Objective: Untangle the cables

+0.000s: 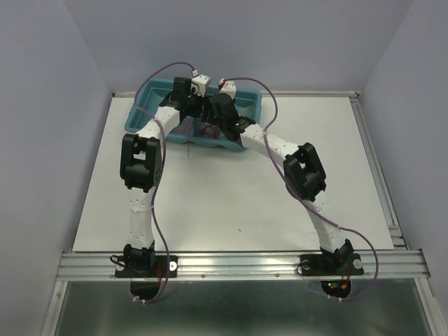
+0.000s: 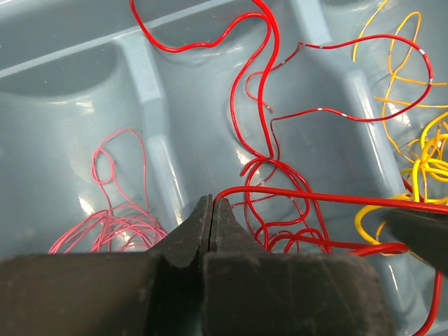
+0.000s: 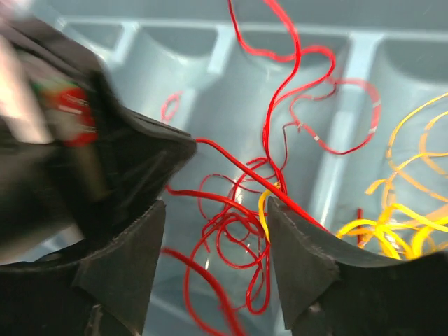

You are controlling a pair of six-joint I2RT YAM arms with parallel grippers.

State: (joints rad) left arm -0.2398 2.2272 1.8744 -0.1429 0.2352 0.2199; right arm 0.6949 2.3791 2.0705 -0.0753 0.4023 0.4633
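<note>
— Left gripper (image 2: 211, 204) sits closest to its wrist camera. I read its two dark pads (image 2: 238, 245) as pressed flat together, and a taut red cable (image 2: 315, 192) starts right at their tips, so I log it as pinched there
— Cross-check from the other wrist?
— Confirmed. On the right wrist view I see the red cable (image 3: 238, 168) leaving the left gripper's tip and running across to one finger (image 3: 301, 259) of the right gripper (image 3: 213, 210), where it lies on the upper edge
— State of the right gripper?
— Spread apart. Loops of the red tangle (image 3: 231, 224) show through the gap; I cannot tell whether either finger touches them
— Location of the cables?
— Nearly all inside the blue tray (image 1: 143, 105), which stands at the far side of the table (image 1: 231, 203) with both arms reaching into it. In the left wrist view the red tangle lies in the middle compartment, just beyond the left gripper. The pink cables (image 2: 112, 224) lie in the next compartment to the left, one divider rib (image 2: 150, 119) between. The yellow and orange cables (image 2: 420, 164) lie in the compartment to the right. One yellow strand (image 3: 263, 210) crosses into the red tangle, beside the right gripper's finger
— Image quality?
— Body of the left gripper is blurred on the right wrist view; from above I cannot make out single strands
</note>
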